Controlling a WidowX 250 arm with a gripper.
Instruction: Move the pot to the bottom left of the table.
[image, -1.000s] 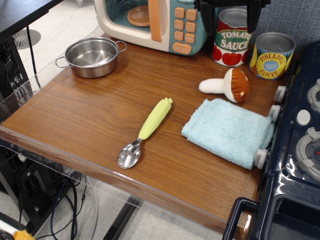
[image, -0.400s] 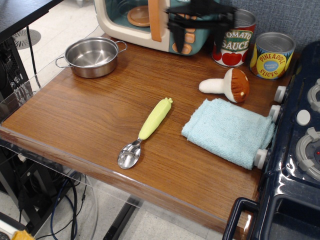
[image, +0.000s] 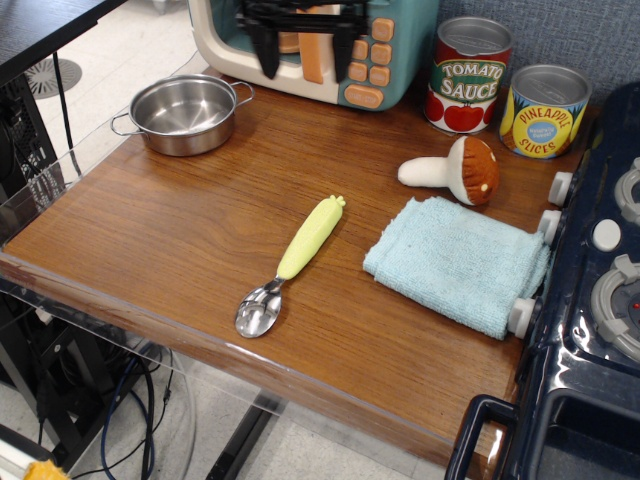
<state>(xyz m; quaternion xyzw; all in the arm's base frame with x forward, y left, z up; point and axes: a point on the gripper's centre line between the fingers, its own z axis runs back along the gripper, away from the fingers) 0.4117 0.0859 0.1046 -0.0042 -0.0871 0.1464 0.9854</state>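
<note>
The small shiny steel pot (image: 184, 113) with two wire loop handles stands upright and empty at the far left of the brown wood-grain table (image: 170, 235). My black gripper (image: 304, 52) hangs at the top of the view in front of the toy microwave, to the right of the pot and above it. Its two fingers (image: 266, 50) point down, set wide apart, and nothing is between them.
A toy microwave (image: 350, 45) stands at the back. Tomato sauce can (image: 468, 75) and pineapple can (image: 543, 110) stand at the back right. A plush mushroom (image: 458, 170), blue cloth (image: 458, 262) and green-handled spoon (image: 292, 262) lie mid-table. A dark blue toy stove (image: 590, 330) is at the right.
My gripper has moved left along the back of the table, from above the tomato sauce can to in front of the microwave, closer to the pot. The pot has not moved.
</note>
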